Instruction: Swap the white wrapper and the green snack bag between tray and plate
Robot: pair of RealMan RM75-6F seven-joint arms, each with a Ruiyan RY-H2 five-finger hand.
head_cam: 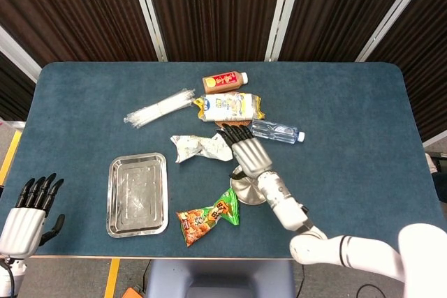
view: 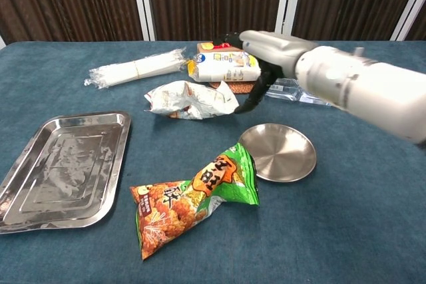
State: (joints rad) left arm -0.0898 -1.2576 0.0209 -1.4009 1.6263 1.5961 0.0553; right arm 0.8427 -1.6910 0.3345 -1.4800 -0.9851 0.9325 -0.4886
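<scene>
The right hand (view: 261,48) hangs above the table just beside the right end of the white wrapper (view: 190,100), its fingers spread apart and holding nothing; its dark fingertips (view: 247,106) reach down toward the wrapper's right edge, though whether they touch it I cannot tell. In the head view the same hand (head_cam: 246,150) sits between the wrapper (head_cam: 201,148) and the round metal plate (head_cam: 246,193). The wrapper lies crumpled on the blue table (head_cam: 349,123), on neither plate nor tray. The green snack bag (view: 193,201) lies flat on the table too, its green end just beside the plate's (view: 279,152) left rim, with the metal tray (view: 60,167) off to its left, bare. So neither item sits in its destination yet. The wrapper looks very light, thin and crinkly; it would likely crush rather than resist, so a pinch on a raised fold near its middle or right end seems the safest hold. The snack bag seems puffy and slick, best taken at a sealed end. Behind the wrapper lie a yellow-and-white packet (head_cam: 229,107), a brown bottle (head_cam: 225,81), a clear water bottle (head_cam: 277,131) and a bundle of straws (head_cam: 159,108). The left hand (head_cam: 29,213) hovers at the table's near left corner, fingers extended together and empty.
</scene>
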